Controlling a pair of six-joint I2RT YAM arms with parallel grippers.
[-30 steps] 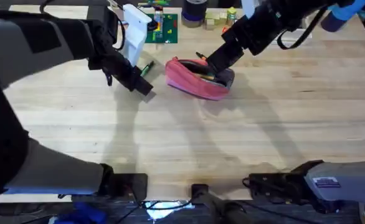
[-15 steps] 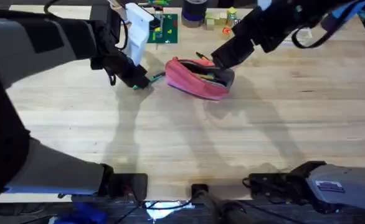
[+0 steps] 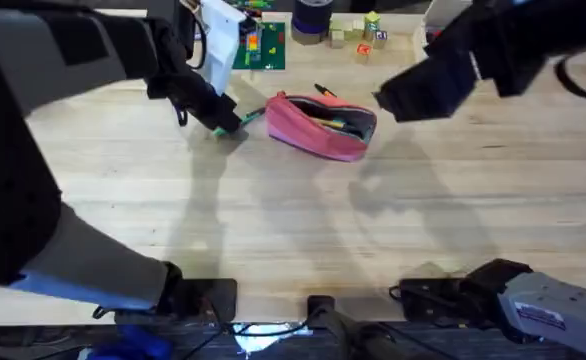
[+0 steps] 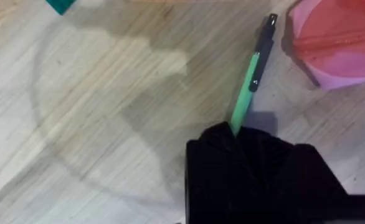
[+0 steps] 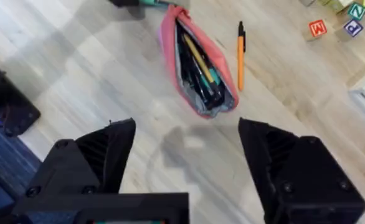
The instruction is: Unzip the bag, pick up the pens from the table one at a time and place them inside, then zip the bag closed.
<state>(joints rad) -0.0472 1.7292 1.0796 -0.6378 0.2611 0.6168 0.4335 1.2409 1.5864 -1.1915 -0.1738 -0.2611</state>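
Pincers: the left gripper (image 4: 241,134) is being kept clamped on the green pen (image 4: 250,90), which is being held low over the table (image 3: 303,220), its dark tip pointing at the bag (image 3: 320,126) just beside it. The right gripper (image 5: 185,140) is being held spread wide, raised well above the bag. The bag, pink and oblong, is lying unzipped with pens visible inside. The orange pen (image 5: 240,53) is lying on the table just beside the bag. Lettered blocks (image 5: 335,26) reading M and P are being shown near the far edge.
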